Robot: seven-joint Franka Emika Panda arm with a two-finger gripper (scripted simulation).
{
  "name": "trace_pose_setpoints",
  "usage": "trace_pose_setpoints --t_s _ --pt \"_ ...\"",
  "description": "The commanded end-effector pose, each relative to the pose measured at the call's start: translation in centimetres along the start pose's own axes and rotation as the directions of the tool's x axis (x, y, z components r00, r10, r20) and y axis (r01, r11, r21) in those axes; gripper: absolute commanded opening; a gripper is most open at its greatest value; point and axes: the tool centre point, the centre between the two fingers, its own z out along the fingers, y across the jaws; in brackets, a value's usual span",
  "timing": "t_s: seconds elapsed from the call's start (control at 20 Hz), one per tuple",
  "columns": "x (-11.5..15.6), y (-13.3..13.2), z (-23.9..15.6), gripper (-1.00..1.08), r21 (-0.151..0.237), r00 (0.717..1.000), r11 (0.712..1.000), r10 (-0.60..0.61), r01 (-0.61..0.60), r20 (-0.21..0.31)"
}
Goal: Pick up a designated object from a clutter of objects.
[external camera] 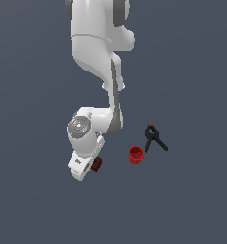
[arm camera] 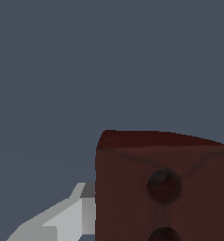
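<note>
The jaws grip the dark red-brown block (arm camera: 132,188), which takes up the lower right of the wrist view with two dark holes in its face and one grey finger (arm camera: 69,214) pressed against its side. In the exterior view the block (external camera: 96,164) sits under the white hand; off toward that view's right stands the red cup (external camera: 136,155), its inside hard to make out, with the black spring clamp (external camera: 154,137) just beyond it.

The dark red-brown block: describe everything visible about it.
The block is dark red-brown and matte, with flat faces and straight edges. The wrist view shows two round dark holes in one face, the lower one cut off by the frame edge. A pale gripper finger lies right against one side. In the exterior view only a small part of the block shows, peeking out beside the gripper, at the exterior view's left of the red cup. Whether it rests on the floor is unclear.
</note>
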Motion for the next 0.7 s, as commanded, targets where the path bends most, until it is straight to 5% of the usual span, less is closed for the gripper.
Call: trace_pose_setpoints --t_s 0.0,0.65 --pt "0.0 0.0 0.0 -1.00 0.000 1.000 1.000 0.000 0.000 0.000" --pt "1.0 -1.2 -1.6 -1.00 0.000 1.000 1.000 0.000 0.000 0.000"
